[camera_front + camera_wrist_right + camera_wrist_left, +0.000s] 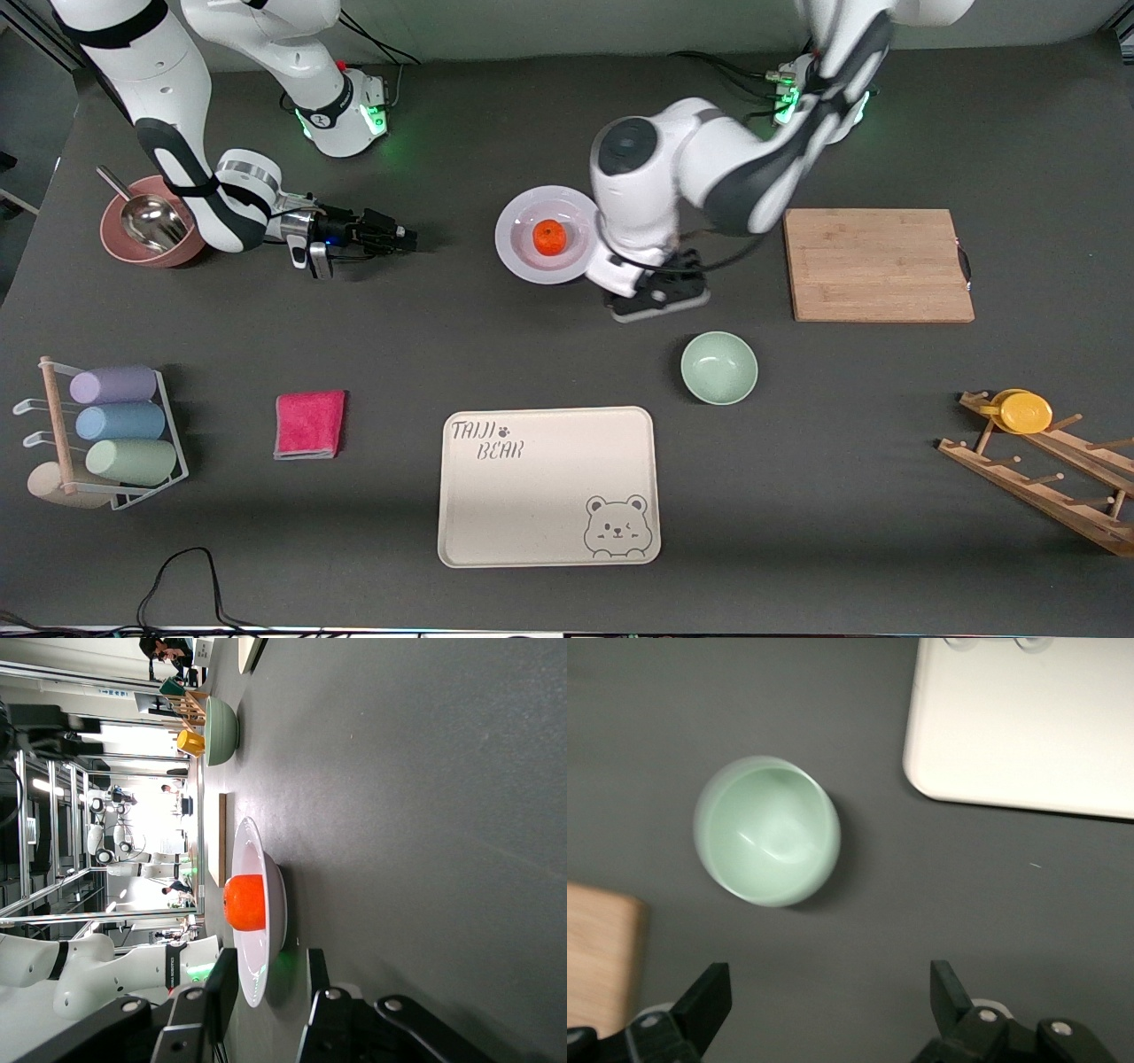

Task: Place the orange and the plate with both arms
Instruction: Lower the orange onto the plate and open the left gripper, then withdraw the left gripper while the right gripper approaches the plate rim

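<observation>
The orange (549, 237) lies in the middle of the white plate (518, 255), which rests on the dark table. My right gripper (400, 237) is low over the table at the right arm's end of the plate, a short gap away. It points at the rim with its jaws open and empty. The right wrist view shows the plate (254, 837) edge-on with the orange (245, 902) on it, ahead of the right gripper (270, 957). My left gripper (660, 297) is open and empty over bare table between the plate and the green bowl, and shows in the left wrist view (828, 979).
A pale green bowl (718, 367) (766, 830) stands nearer the camera than the plate. Nearer still lies the beige bear tray (549, 486). A wooden cutting board (877, 264), a pink cloth (309, 424), a pink bowl with a scoop (146, 221), a cup rack (106, 434) and a wooden rack (1036, 461) stand around.
</observation>
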